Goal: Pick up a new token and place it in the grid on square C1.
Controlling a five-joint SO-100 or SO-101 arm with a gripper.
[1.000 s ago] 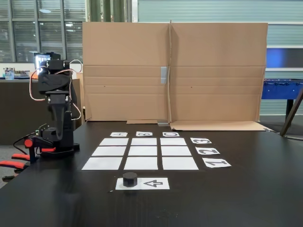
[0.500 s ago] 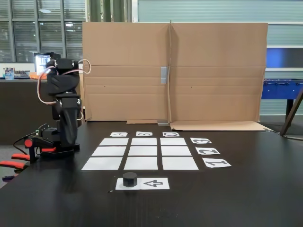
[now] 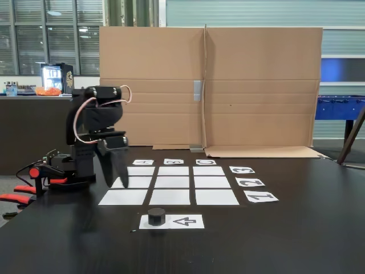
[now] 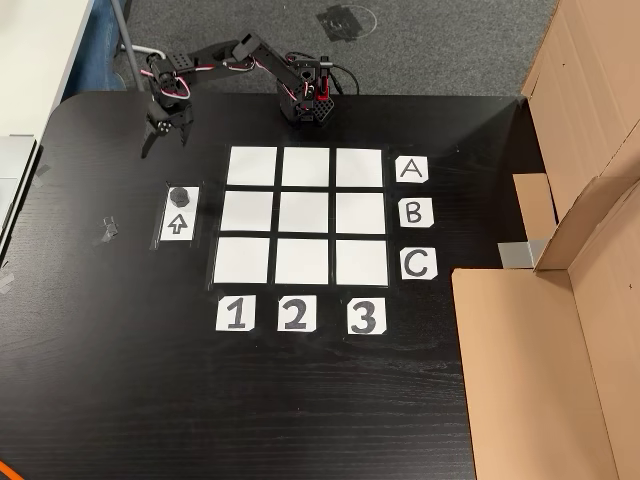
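Other view, looking down: the black arm (image 4: pixel 250 55) reaches out from its base (image 4: pixel 305 95) at the far edge of the dark surface (image 4: pixel 120 380), and its claw (image 4: pixel 165 140) hangs with the two fingers spread apart, nothing between them. It sits beyond the arrow sheet (image 4: pixel 178 213), well apart from the token (image 4: pixel 179 195), a small black puck resting on that sheet's end nearest the claw. The grid (image 4: pixel 304 214) of nine white papers lies just beside the sheet, every cell bare. Square C1 (image 4: pixel 243 260) is the corner cell above the label 1 (image 4: pixel 235 314) and in line with the label C (image 4: pixel 418 263).

In the fixed view the claw (image 3: pixel 117 174) points down in front of the grid's left column, and the token (image 3: pixel 156 216) sits nearer the camera. A cardboard wall (image 3: pixel 211 85) stands behind.
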